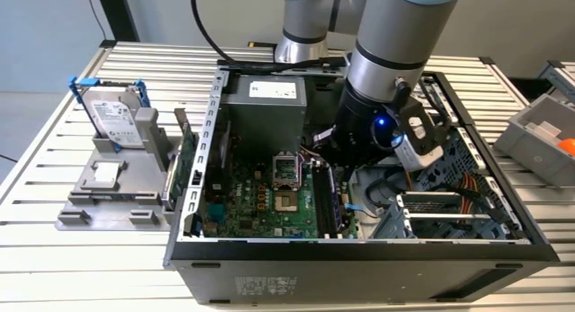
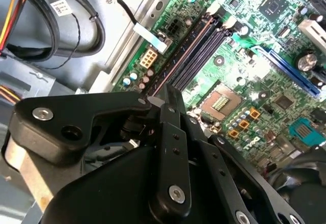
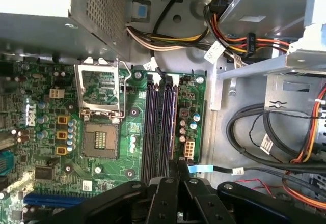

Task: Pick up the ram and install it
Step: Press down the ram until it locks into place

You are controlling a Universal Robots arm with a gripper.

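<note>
My gripper (image 1: 343, 165) is down inside the open computer case (image 1: 359, 248), over the motherboard's black memory slots (image 3: 155, 127). In both wrist views its fingers are pressed together, shut, with the tips (image 3: 178, 167) (image 2: 173, 92) at one end of the slot row. A thin, dark, brownish strip, apparently the ram (image 3: 173, 127) (image 2: 186, 51), lies along the slot nearest the drive-bay side. It runs away from the fingertips. I cannot tell whether the tips touch it. Nothing shows between the fingers.
The CPU socket (image 3: 99, 137) lies beside the slots, and cable bundles (image 3: 265, 142) fill the bay side. Outside the case, at the exterior view's left, a grey fixture (image 1: 108, 197) holds a hard drive (image 1: 115, 113) and an upright green card (image 1: 182, 160). A grey bin (image 1: 543, 133) stands at the right.
</note>
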